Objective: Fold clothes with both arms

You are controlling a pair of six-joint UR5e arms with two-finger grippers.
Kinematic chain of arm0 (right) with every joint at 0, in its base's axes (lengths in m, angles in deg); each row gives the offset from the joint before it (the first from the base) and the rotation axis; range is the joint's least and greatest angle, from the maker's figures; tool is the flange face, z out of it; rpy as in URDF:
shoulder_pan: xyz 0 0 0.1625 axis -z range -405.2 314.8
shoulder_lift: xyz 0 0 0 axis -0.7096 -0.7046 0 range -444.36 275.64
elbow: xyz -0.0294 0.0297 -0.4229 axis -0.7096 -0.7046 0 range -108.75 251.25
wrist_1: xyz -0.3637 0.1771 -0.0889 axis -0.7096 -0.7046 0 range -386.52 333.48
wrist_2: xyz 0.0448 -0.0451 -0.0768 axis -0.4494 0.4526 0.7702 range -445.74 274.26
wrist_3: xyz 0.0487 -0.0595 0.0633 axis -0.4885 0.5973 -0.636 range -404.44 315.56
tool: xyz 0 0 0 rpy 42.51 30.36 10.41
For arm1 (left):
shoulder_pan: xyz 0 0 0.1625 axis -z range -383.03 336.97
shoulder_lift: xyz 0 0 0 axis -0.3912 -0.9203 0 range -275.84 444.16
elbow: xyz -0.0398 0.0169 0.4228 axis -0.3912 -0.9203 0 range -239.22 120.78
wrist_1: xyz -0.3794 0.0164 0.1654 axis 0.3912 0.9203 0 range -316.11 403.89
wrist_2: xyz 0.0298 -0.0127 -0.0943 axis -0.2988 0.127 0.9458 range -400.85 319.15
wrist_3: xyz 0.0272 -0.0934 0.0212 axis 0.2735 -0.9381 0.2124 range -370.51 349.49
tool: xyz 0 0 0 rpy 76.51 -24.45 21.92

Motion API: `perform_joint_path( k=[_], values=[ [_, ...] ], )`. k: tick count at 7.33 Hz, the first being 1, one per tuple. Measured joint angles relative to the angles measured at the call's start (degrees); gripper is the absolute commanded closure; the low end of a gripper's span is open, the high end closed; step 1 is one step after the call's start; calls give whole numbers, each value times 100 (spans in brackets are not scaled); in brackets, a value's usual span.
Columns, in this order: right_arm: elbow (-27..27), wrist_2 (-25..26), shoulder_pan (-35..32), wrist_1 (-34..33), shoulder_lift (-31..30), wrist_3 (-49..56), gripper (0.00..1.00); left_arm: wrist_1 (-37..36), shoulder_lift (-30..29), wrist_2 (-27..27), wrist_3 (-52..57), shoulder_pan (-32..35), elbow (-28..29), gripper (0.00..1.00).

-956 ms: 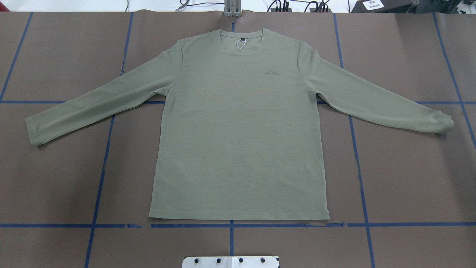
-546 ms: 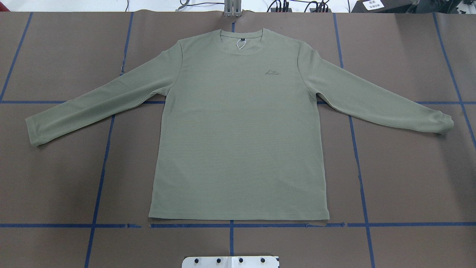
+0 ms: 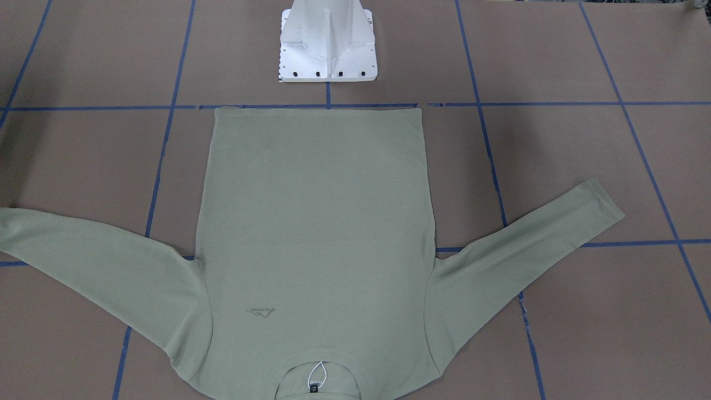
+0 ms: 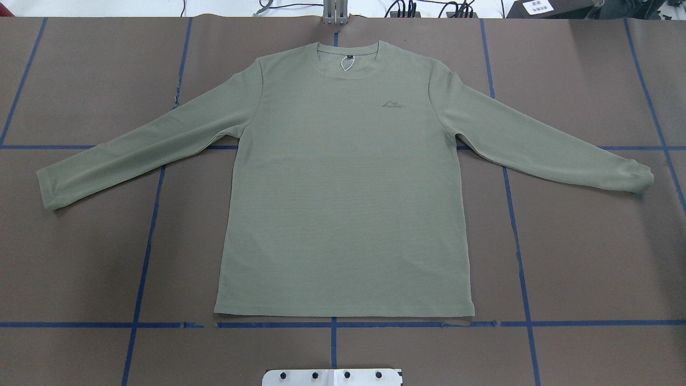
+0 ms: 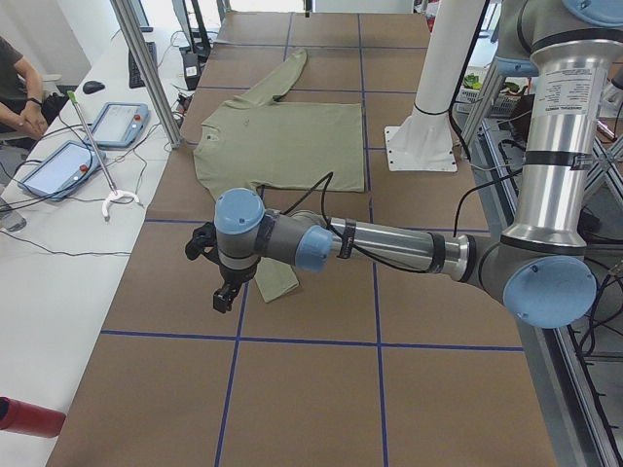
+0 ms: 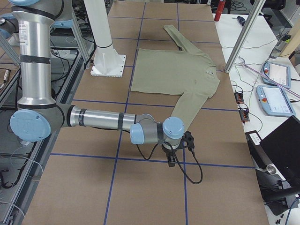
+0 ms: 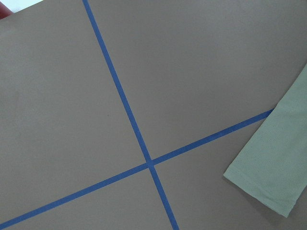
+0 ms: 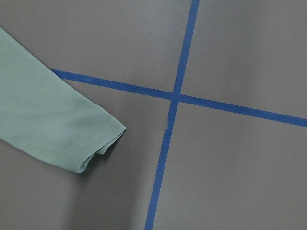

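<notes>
Shirt (image 4: 343,187) lies flat, face up, sleeves spread on the counter (image 4: 589,257), unmoved over the last second, so no fold has begun; left tool (image 5: 223,300) and right tool (image 6: 172,161) hover just off its cuffs, seemingly empty, cannot tell how far open either is

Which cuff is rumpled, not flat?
The right cuff, on the robot's right side: its end curls under and looks rounded. The left cuff lies flat with a straight edge.
</notes>
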Motion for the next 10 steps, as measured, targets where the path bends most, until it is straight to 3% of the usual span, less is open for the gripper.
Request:
perform_joint_path(
  k=[4, 6, 10],
  values=[
    [-689, 248, 880, 2635, -199, -2217, 0, 10, 6, 11, 4, -1, -32, 0],
    [-869, 264, 1153, 3020, -129, -2629, 0, 19, 14, 11, 21, -1, -51, 0],
    [-1156, 274, 1426, 3055, 253, -2966, 0, 23, 34, 20, 32, -1, -63, 0]
  ],
)
